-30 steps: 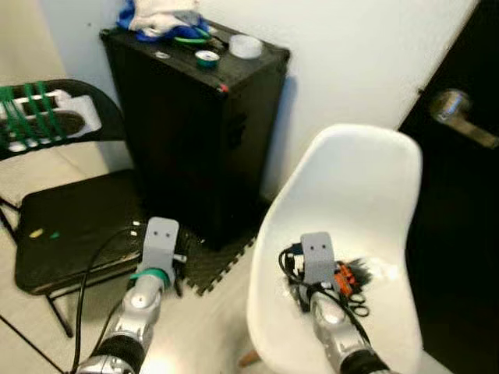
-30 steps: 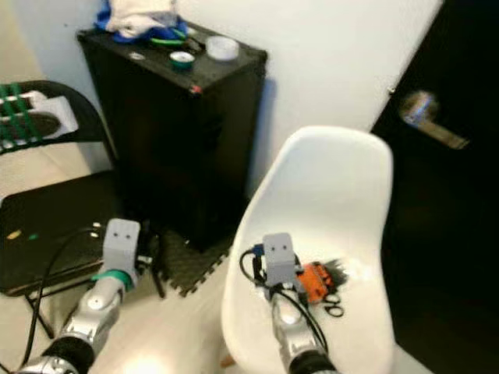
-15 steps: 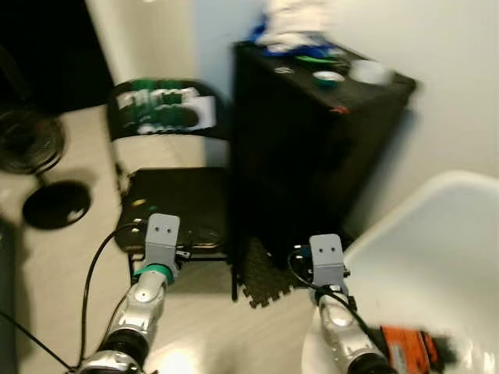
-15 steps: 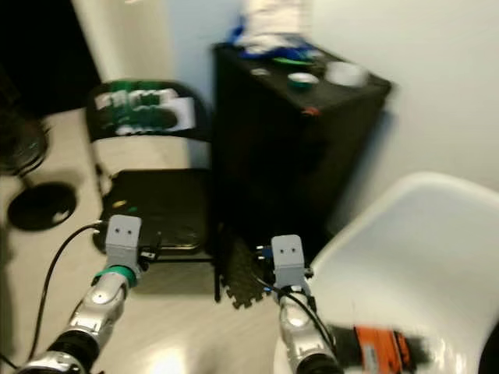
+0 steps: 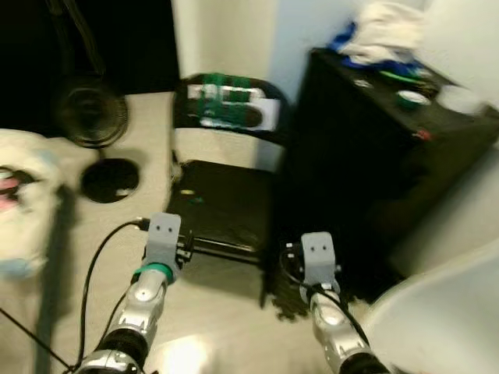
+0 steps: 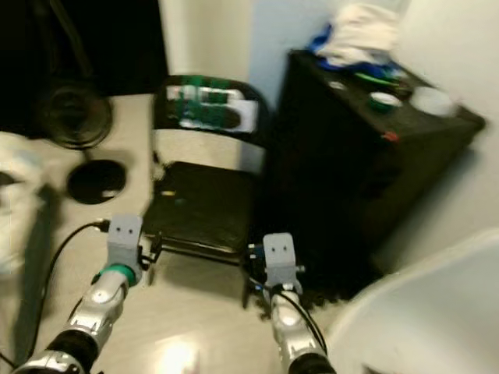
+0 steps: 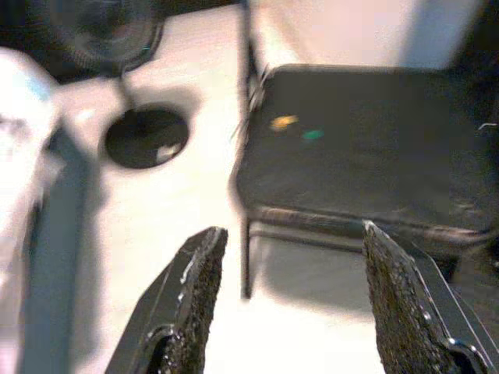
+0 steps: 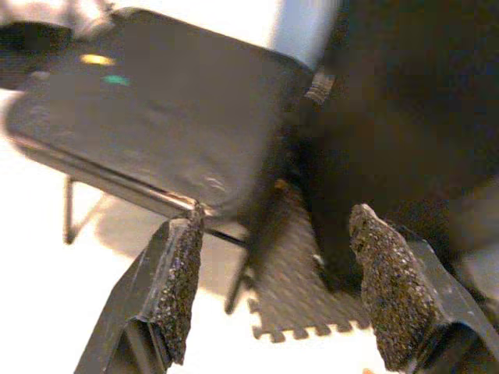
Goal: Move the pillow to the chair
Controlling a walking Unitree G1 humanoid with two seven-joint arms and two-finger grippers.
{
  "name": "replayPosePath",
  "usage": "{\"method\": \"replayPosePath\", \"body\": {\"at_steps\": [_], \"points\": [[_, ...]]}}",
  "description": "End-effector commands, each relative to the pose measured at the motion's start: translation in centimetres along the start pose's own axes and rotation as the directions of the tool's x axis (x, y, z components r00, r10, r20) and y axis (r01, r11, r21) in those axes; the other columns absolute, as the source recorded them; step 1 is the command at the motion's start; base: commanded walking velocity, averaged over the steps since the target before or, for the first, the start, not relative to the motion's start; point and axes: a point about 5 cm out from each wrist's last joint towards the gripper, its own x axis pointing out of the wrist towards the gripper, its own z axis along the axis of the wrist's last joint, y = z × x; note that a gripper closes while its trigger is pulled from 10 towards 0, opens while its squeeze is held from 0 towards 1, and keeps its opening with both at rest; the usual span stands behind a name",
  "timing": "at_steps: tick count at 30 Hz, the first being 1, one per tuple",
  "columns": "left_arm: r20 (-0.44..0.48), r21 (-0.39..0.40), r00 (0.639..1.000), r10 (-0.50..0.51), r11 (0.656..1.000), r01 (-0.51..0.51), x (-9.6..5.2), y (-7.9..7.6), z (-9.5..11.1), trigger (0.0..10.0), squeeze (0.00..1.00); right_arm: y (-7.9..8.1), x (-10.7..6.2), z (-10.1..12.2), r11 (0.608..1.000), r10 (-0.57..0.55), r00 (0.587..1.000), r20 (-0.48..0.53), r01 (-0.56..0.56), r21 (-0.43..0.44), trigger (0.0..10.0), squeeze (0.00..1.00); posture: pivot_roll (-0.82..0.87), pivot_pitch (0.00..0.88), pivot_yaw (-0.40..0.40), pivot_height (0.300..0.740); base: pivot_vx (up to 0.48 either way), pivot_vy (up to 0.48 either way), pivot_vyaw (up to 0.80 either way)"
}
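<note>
Both arms are up front: left gripper (image 7: 288, 300) and right gripper (image 8: 273, 292) have fingers spread wide, holding nothing. Just past them sits the black folding metal chair (image 5: 222, 206), beside a tall black cabinet (image 5: 374, 156). The white soft pillow (image 5: 23, 202) lies blurry, well apart at far left. Behind stands a black floor fan (image 5: 93, 117).

folding chair (image 5: 222, 210) seat bare | black cabinet (image 5: 374, 156) crowds its right | fan (image 5: 97, 117), apparently, stands left
</note>
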Motion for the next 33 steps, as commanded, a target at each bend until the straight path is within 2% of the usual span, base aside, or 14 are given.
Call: {"method": "replayPosePath", "body": {"at_steps": [1,18,33], "points": [[-0.019,0.008,1.0,-0.015,1.0,0.015,-0.1,-0.3,-0.4,10.0,0.0,-0.2,-0.2,-0.5,1.0,-0.009,1.0,-0.019,0.009,-0.004,10.0,0.0,-0.07,0.0,0.003,0.74,0.0,0.0,0.8],[0.009,0.002,1.0,-0.02,1.0,0.02,1.0,-0.5,1.5,10.0,0.0,-0.4,0.2,0.0,0.999,-0.043,0.999,-0.018,0.044,0.018,10.0,0.0,-0.05,0.0,0.035,0.74,0.0,0.0,0.8],[0.006,0.051,1.0,-0.022,0.998,0.022,1.7,1.9,2.6,10.0,0.0,1.0,0.0,-0.4,0.995,-0.059,0.997,-0.049,0.062,0.075,10.0,0.0,0.03,0.0,0.132,0.74,0.0,0.0,0.8]]}}
